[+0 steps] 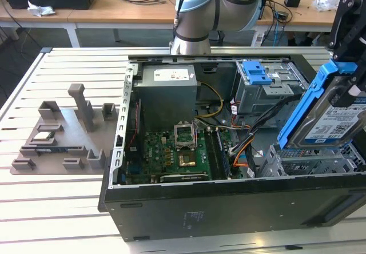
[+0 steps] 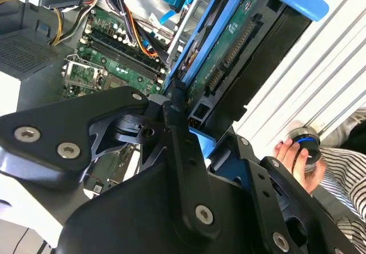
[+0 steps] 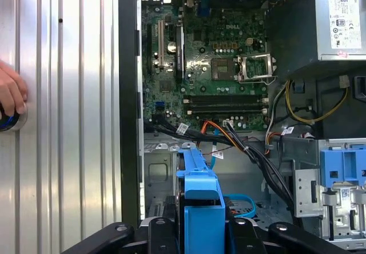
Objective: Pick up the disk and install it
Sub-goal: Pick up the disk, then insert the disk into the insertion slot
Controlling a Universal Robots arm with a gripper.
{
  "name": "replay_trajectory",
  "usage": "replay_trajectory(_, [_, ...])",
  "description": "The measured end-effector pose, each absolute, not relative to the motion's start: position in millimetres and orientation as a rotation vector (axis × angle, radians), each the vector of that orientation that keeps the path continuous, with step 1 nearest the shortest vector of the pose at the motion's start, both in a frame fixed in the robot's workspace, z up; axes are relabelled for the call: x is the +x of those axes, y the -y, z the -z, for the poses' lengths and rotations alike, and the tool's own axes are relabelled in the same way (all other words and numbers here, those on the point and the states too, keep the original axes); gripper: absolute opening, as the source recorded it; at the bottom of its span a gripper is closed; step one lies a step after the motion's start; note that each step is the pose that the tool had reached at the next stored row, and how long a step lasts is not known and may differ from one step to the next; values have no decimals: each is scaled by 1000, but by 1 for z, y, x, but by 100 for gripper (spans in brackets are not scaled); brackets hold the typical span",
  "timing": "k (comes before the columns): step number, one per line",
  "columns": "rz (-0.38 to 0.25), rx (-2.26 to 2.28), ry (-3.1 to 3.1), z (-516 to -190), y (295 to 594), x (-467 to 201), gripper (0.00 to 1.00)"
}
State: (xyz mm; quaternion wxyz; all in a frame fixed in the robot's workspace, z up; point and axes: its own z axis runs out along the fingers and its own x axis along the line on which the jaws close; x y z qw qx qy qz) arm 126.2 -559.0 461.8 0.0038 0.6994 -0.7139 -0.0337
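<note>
We see claw (image 1: 345, 91) pinching disk (image 1: 334, 125). Disk tilted, over cage (image 1: 311, 163) in case (image 1: 229, 214) corner. Risks, our judgement: rail catching cage edge; tilt jamming entry; cables (image 1: 258, 129) nearby snagging; disk slipping in pinch.

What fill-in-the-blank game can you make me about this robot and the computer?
1. The gripper is shut on the disk, whose side rails are coloured ___.
2. The disk hangs tilted above the computer case, whose side is ___, so the motherboard shows.
3. On the exterior view's left, a ___ tray lies on the table.

Missing words: blue; open; grey.
</note>
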Motion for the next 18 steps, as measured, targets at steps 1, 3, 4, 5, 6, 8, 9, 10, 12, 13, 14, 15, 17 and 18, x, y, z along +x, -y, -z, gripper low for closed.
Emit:
replay_trajectory(1, [106,2192,2238,-462,559,126,37])
replay_trajectory(3, [106,2192,2238,-462,559,126,37])
replay_trajectory(4, [106,2192,2238,-462,559,126,37])
replay_trajectory(5, [106,2192,2237,-462,559,126,37])
replay_trajectory(6, [107,2194,2236,-462,559,126,37])
replay_trajectory(8, [120,2207,2234,-462,559,126,37])
replay_trajectory(9, [120,2214,2226,-461,559,126,37])
replay_trajectory(10, [120,2223,2217,-461,559,126,37])
replay_trajectory(12, [120,2224,2216,-458,559,129,37])
replay_trajectory(13, [120,2219,2221,-455,559,129,37])
replay_trajectory(14, [119,2205,2235,-454,559,129,37])
replay_trajectory(15, [119,2202,2238,-452,559,130,37])
replay_trajectory(17, [119,2196,2244,-449,558,130,37])
replay_trajectory(18, [120,2195,2246,-448,558,130,37])
